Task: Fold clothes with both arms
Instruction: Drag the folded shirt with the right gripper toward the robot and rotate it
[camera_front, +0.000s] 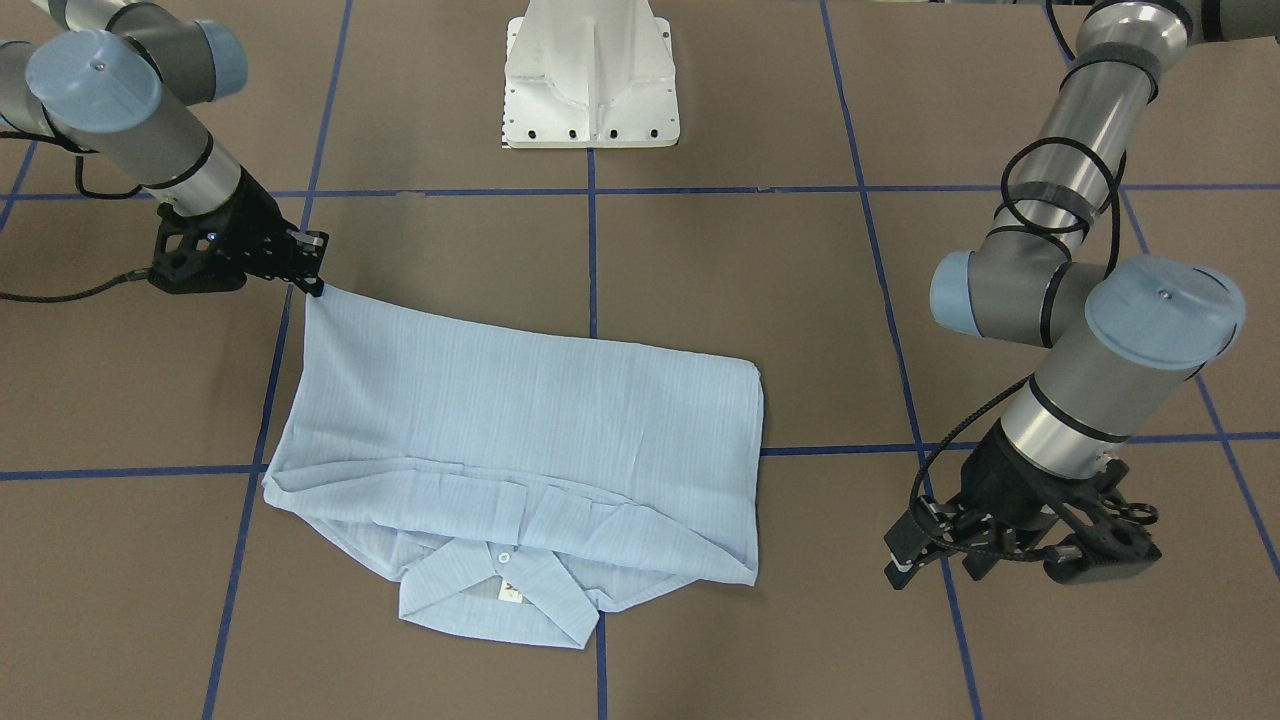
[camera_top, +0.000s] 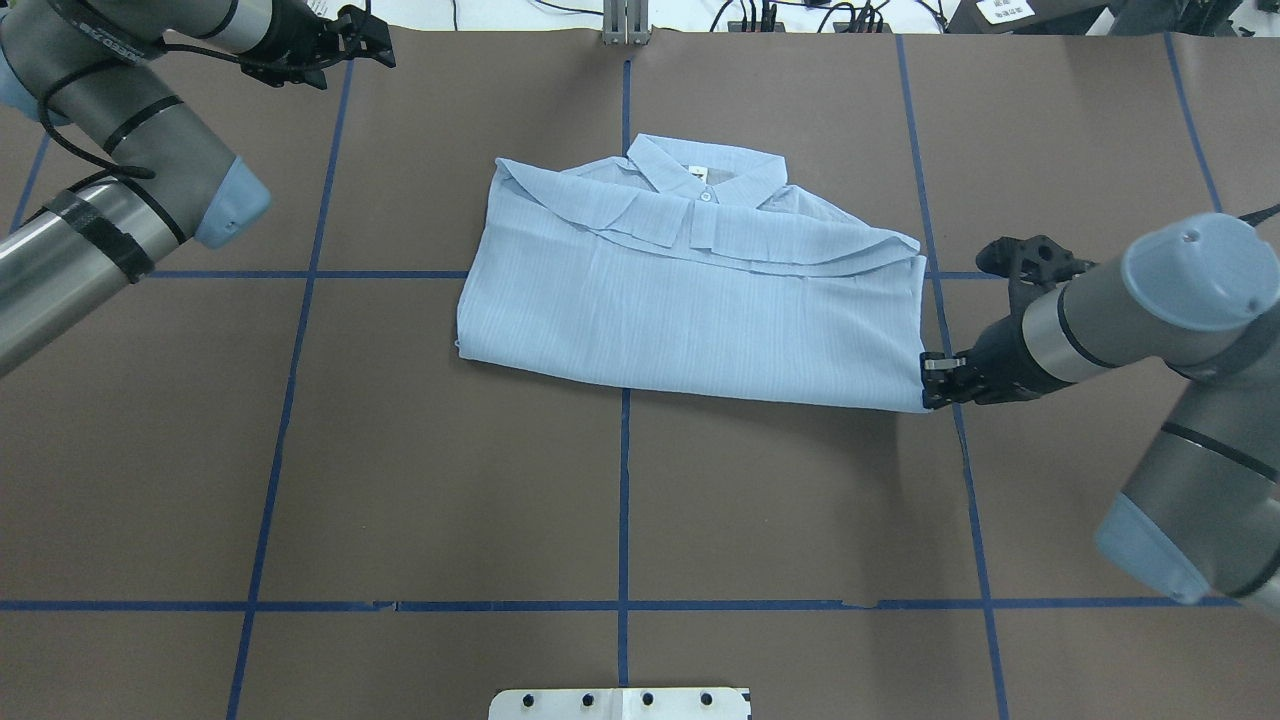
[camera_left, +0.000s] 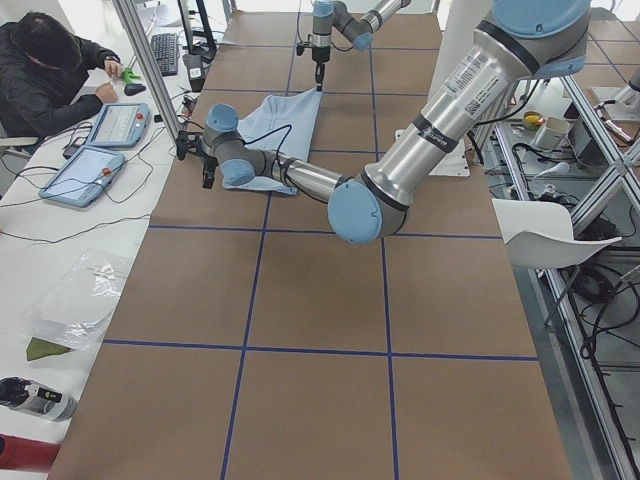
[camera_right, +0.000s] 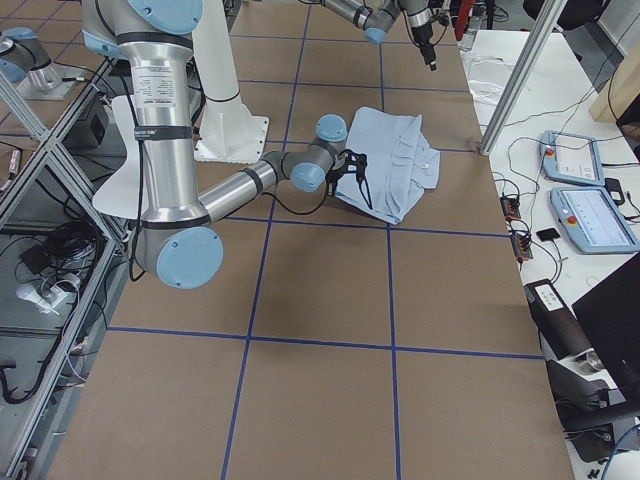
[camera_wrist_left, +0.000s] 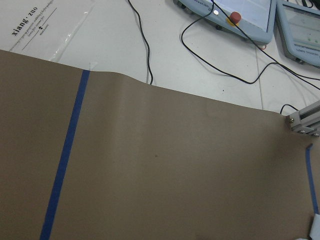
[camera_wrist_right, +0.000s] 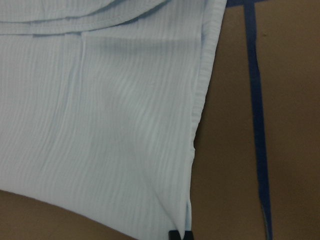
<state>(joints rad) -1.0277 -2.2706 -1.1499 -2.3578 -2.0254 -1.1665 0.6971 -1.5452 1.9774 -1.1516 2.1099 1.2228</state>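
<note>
A pale blue collared shirt (camera_top: 690, 310) lies folded near the middle of the brown-covered bench (camera_top: 430, 480), which blue tape lines (camera_top: 625, 500) mark into squares. Its collar (camera_top: 705, 170) points away from the robot, and its long folded edge is the side nearest the robot. The lower part is turned up over the front, and a small white button (camera_front: 503, 557) shows at the collar. The fabric is thin and finely striped.

The right hand (camera_top: 932, 385) is clamped on the shirt's near corner on the robot's right side, fingers narrow with the cloth between them. In the front-facing view that corner is pulled to a point toward the hand, so the folded edge slants. The right wrist camera looks along the cloth, with the black fingertips (camera_wrist_right: 175, 236) just showing at the bottom where the hem runs in. The corner is raised off the bench.

The left hand (camera_front: 935, 565) hovers well apart from the shirt, off its left side, near the far edge of the bench. Its fingers stand apart and hold nothing. The left wrist camera sees bare brown cover and two tape lines. Past the bench edge it sees a white surface with black cables (camera_wrist_left: 146, 47) and two teach pendants (camera_wrist_left: 240, 17).

The white pedestal base (camera_front: 590, 85) stands at the robot's side of the bench.
</note>
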